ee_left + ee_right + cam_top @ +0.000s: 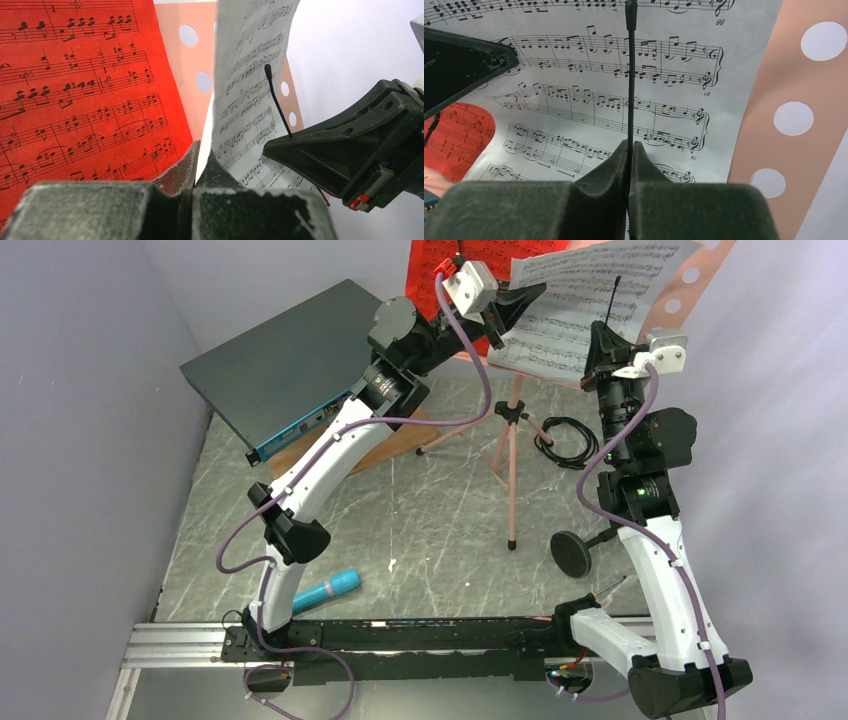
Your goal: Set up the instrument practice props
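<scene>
The salmon-pink music stand [511, 470] stands at the table's back, its perforated desk [784, 75] behind the pages. A red page [440, 270] rests on it at the left. My left gripper [202, 150] is shut on the edge of the curled white page [250, 100], which lies across the desk in the top view [600, 300]. My right gripper [630, 145] is shut on a thin black rod [629, 75] in front of the white page. The cyan microphone [327, 590] lies on the table near the left arm's base. The black round-base mic stand [571, 553] lies near the right arm.
A dark grey flat switch [290, 360] sits at the back left, over a wooden board [400, 445]. A coiled black cable [565, 440] lies right of the tripod legs. Grey walls close in on both sides. A metal rail [180, 645] runs along the near edge.
</scene>
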Available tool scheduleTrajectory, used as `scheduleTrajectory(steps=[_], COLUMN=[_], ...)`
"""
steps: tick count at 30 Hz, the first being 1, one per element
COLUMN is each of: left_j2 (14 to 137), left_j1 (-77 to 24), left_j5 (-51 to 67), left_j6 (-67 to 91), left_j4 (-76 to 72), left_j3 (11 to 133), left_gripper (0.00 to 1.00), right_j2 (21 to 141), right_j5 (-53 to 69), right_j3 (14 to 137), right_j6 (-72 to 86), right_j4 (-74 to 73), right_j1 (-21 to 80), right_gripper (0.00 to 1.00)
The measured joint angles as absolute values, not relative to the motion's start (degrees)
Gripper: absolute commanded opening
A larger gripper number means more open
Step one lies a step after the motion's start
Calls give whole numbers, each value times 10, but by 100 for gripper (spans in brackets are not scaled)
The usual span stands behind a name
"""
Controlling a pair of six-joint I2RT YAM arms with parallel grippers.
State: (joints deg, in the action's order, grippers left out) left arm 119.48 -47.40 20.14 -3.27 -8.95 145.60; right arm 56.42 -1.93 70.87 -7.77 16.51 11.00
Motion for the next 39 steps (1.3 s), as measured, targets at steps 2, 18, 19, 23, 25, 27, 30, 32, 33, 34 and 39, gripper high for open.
scheduleTrajectory(steps=[2,18,19,23,25,27,30,32,33,34,39], left_j2=[1196,1181,1170,1122,1094,1066,1017,980,966,948,865], left_j1=[-474,-474,-474,-474,-474,-474,-474,-474,-474,-474,-474], left_j5=[201,199,198,195,193,191,187,188,188,189,186], left_j6=[-34,-25,-22,8,25,39,60,78,85,94,130], left_j4=[-93,-110,-111,-113,-111,-107,-98,-94,-91,-87,-65], left_j3=[1456,1425,1406,1337,1305,1283,1243,1213,1202,1190,1121], left_gripper=[6,88,93,99,100,99,100,100,99,99,99], right_j2=[565,551,548,529,518,504,471,450,437,424,336], right_j5=[-19,-33,-38,-56,-67,-79,-101,-110,-115,-118,-137], right_j3=[709,718,722,746,761,769,771,771,770,767,744], right_j6=[-77,-35,-30,3,19,36,64,81,88,95,121], right_j4=[165,102,93,49,25,1,-42,-67,-81,-94,-160], right_j1=[110,111,111,111,111,111,111,111,111,111,112], right_gripper=[15,72,74,85,91,94,99,100,100,100,100])
